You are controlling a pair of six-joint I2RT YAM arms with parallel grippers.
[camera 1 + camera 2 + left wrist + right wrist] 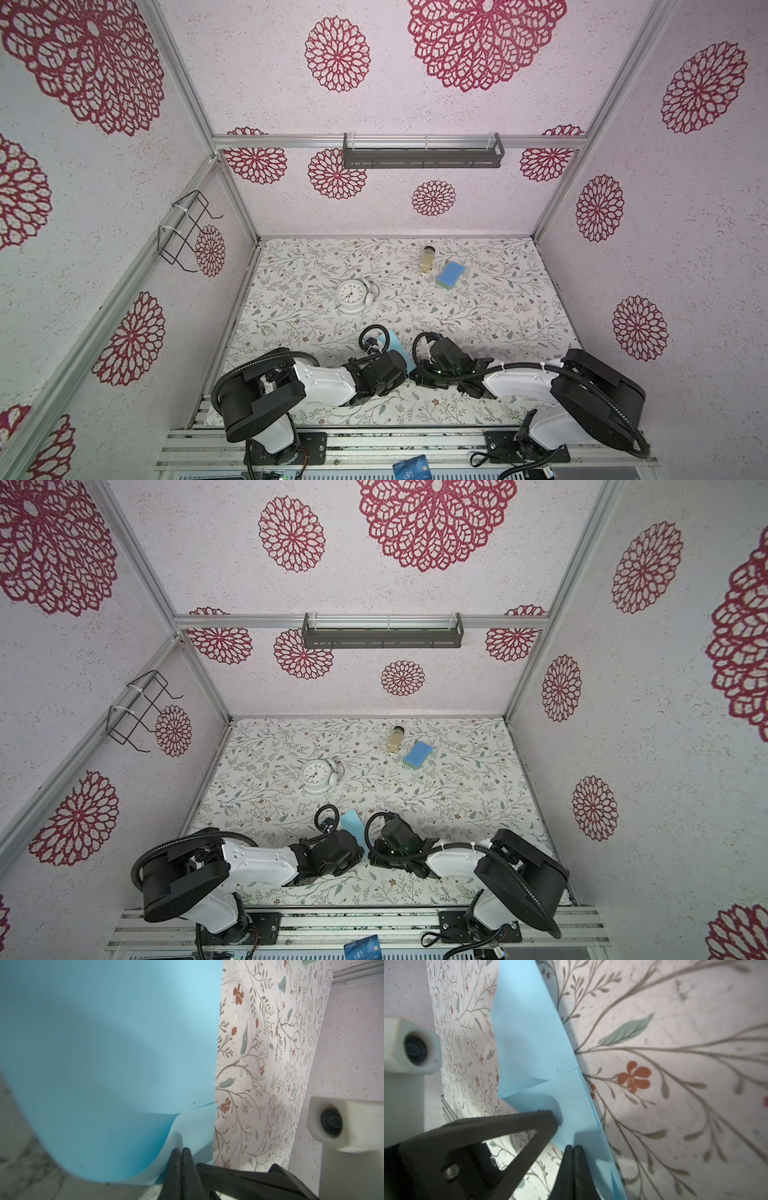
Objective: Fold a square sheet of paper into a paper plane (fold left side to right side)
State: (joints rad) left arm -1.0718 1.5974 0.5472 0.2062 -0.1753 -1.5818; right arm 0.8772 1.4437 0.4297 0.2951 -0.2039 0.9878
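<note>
Currently, step in hand, by est.: left-over-right fold, partway.

- Sheet of paper: light blue, qty 1. Lies front-centre on table, betw. both wrists. One part arches up off the surface; creased layers show in right wrist view.
- Left gripper: jaws fully together, pale flap running into tips, apparently pinched.
- Right gripper: jaws fully together, tips against sheet. Pinning or gripping, cannot tell.
- Next move, prob.: carry lifted flap across, match edges, press crease flat w/o sliding the sheet.
- Other stock: clock x1, sponge x1, small bottle x1, card x1 at front rail.
- Grippers x2.
</note>
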